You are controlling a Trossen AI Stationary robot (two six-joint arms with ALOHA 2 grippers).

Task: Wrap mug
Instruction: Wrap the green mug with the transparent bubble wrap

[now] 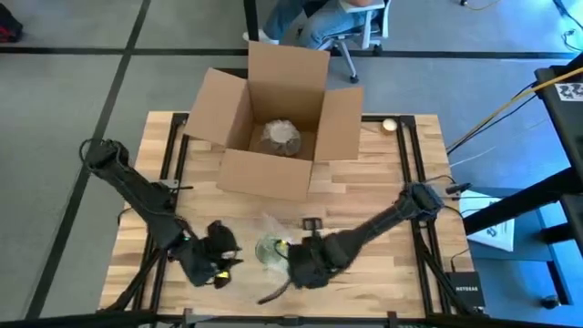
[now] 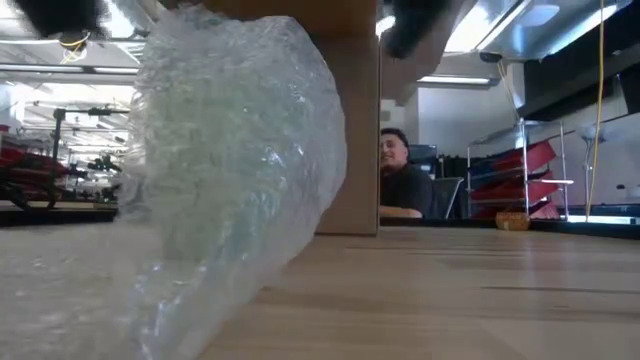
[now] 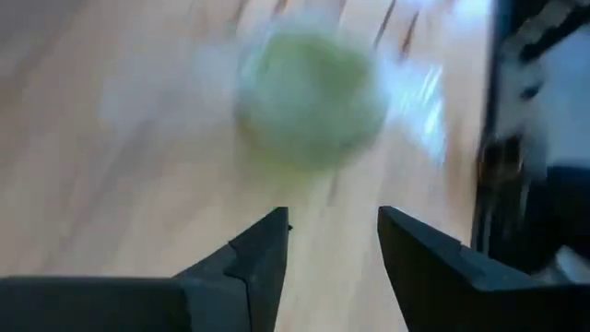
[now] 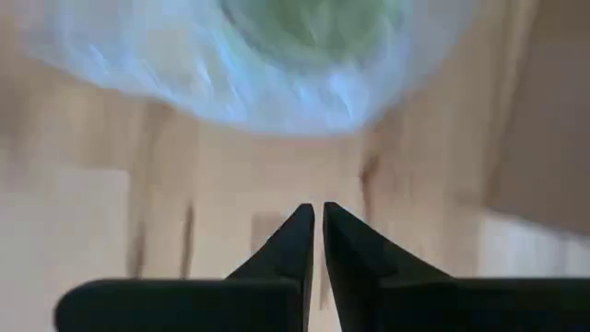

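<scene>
The green mug (image 1: 271,250) stands near the table's front edge, inside a clear bubble-wrap sheet (image 1: 271,228) that surrounds it. In the low view the wrap (image 2: 235,150) rises as a tall crinkled bundle. My left gripper (image 1: 232,260) is just left of the mug and is open. In its wrist view the mug (image 3: 309,97) lies ahead of the gripper (image 3: 334,221), not between the fingers. My right gripper (image 1: 290,264) is just right of the mug and is shut. Its wrist view shows my right gripper (image 4: 318,210) a short way off the wrapped mug (image 4: 313,18).
An open brown cardboard box (image 1: 273,118) stands at the table's far middle with a wrapped bundle (image 1: 280,137) inside. A pale round thing (image 1: 390,125) sits far right. A person (image 2: 400,175) is beyond the table.
</scene>
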